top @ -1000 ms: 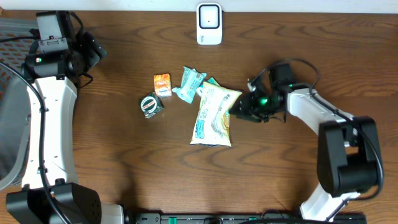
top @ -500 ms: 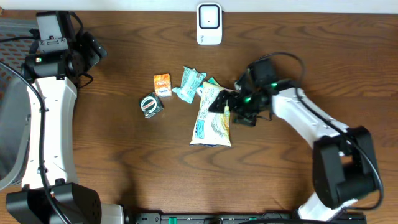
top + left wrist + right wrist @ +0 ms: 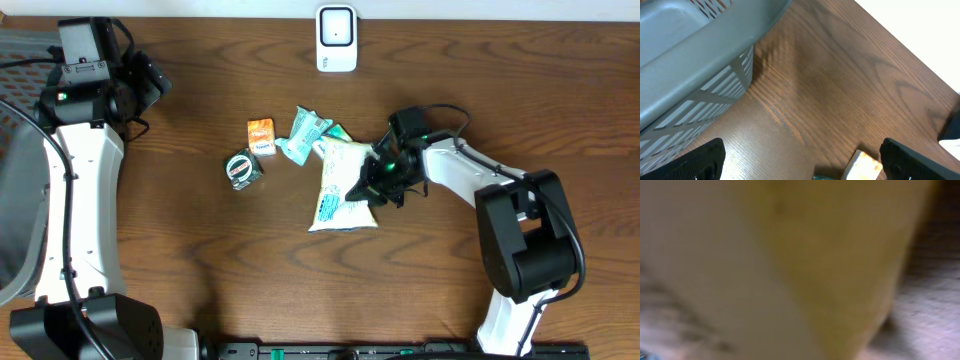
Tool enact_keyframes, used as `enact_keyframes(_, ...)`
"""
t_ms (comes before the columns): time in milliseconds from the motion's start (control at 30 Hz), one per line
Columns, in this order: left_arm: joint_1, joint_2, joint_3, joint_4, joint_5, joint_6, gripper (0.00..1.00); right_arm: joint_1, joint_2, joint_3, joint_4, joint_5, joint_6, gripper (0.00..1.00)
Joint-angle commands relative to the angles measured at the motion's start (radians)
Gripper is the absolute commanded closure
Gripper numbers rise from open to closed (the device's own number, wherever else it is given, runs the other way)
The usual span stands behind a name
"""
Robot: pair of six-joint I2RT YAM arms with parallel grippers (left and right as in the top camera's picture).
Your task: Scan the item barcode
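Nearest, through the right wrist camera: only blurred yellow and cream wrapper of the snack bag (image 3: 790,255), pressed close against the lens. From overhead: right end effector (image 3: 376,180) closed on the bag's right edge, jaws pinched together over the film. Rest of the bag stretched out leftward on the worktop (image 3: 450,290); cannot tell whether any of it is raised. Judged as the grasp step just made, so early in the task: item taken hold of, not yet carried, not yet presented, no barcode visible anywhere on it. Just beyond the bag, touching or overlapping its far end: teal pouch (image 3: 306,135), then orange packet (image 3: 261,136) and small dark box off to the left. Farther out: left end effector (image 3: 802,162) wide open and holding nothing, beside the grey basket (image 3: 700,45). Farthest, at the back edge: scanner (image 3: 336,38), well apart from the bag. Still to do, by this reading: lift, carry across, turn the code toward it.
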Motion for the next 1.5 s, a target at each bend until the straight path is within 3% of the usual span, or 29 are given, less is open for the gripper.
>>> enact_keyframes(0,0.0,0.001,0.016,-0.001,-0.013,-0.016,0.02,-0.014,0.001,-0.008,-0.002,0.071,-0.03,0.99)
enact_keyframes(133,0.0,0.001,0.016,-0.001,-0.013,-0.016,0.02,-0.056,-0.137,0.018,-0.001,0.142,-0.141,0.99)
enact_keyframes(267,0.0,0.001,0.016,-0.001,-0.013,-0.016,0.02,-0.072,-0.253,0.057,0.016,0.156,-0.361,0.99)
enact_keyframes(433,0.0,0.001,0.016,-0.001,-0.013,-0.016,0.02,-0.074,-0.373,0.073,0.146,0.155,-0.543,0.99)
enact_keyframes(633,0.0,0.001,0.016,-0.001,-0.013,-0.016,0.02,-0.035,-0.397,0.072,0.36,0.065,-0.666,0.99)
enact_keyframes(867,0.0,0.001,0.016,-0.001,-0.013,-0.016,0.02,0.072,-0.397,0.072,0.419,0.079,-0.866,0.99)
enact_keyframes(1467,0.0,0.001,0.016,-0.001,-0.013,-0.016,0.02,0.126,-0.397,0.072,0.411,0.281,-0.811,0.99)
